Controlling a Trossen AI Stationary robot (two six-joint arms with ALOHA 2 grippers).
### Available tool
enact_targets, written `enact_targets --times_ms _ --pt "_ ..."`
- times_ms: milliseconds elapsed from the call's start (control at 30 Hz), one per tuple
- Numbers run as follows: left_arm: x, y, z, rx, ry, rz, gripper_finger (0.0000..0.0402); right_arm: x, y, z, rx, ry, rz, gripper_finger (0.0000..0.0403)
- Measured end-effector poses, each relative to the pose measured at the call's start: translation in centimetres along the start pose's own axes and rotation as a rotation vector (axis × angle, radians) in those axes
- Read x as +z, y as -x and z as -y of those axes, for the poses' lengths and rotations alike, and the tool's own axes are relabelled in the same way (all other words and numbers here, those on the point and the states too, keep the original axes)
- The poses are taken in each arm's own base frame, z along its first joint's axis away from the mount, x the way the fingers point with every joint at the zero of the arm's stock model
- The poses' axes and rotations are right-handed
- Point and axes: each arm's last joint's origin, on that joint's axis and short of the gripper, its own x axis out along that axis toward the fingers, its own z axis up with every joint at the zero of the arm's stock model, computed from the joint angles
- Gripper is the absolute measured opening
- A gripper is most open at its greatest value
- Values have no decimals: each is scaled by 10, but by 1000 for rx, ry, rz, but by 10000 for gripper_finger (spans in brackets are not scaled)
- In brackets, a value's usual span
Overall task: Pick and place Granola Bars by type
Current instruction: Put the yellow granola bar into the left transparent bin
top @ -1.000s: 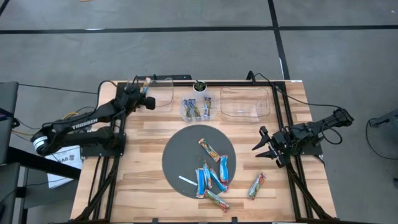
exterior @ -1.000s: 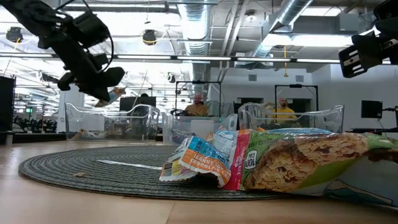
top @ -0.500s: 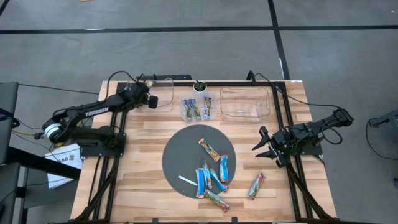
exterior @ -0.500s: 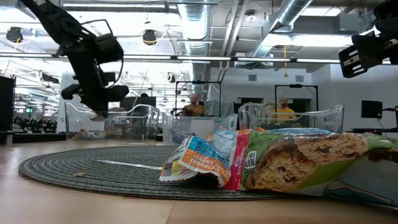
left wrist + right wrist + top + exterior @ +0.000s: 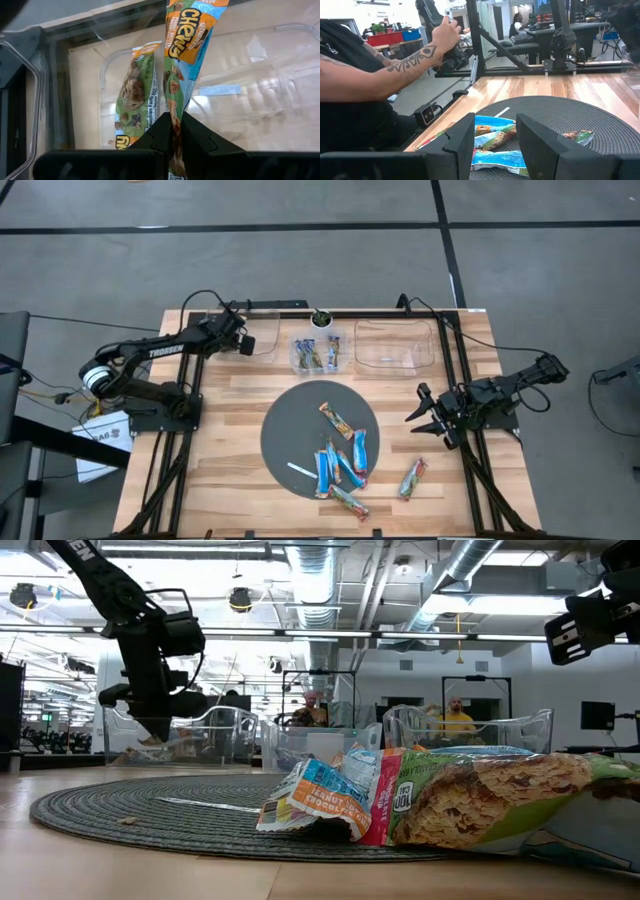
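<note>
Left gripper (image 5: 173,131) clamps a chewy granola bar (image 5: 184,55) over the clear bin (image 5: 262,330) at the worktop's far-left corner; the bar's lower end is hidden between the fingers. Right gripper (image 5: 428,418) rests open near the right edge.

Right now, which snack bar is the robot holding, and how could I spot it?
Find the clear bin at the table's far left corner. The left end effector hangs over it, pinching an orange and light-blue bar marked Chewy. It dangles in the air, while the green bar lies flat inside.
</note>
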Motion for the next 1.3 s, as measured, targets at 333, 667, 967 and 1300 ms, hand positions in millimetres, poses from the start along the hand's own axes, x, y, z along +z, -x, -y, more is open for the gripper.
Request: enact_targets --times_ms 333,667,967,1300 --pt "1 0 0 -6 11 7 60 0 0 0 0 0 0 139" --pt "1 2 1 -24 13 12 106 0 0 0 0 0 0 138" --pt "4 26 4 -98 23 100 93 0 0 0 0 0 0 137" --pt "1 76 10 -262 -22 284 76 0 0 0 0 0 0 137"
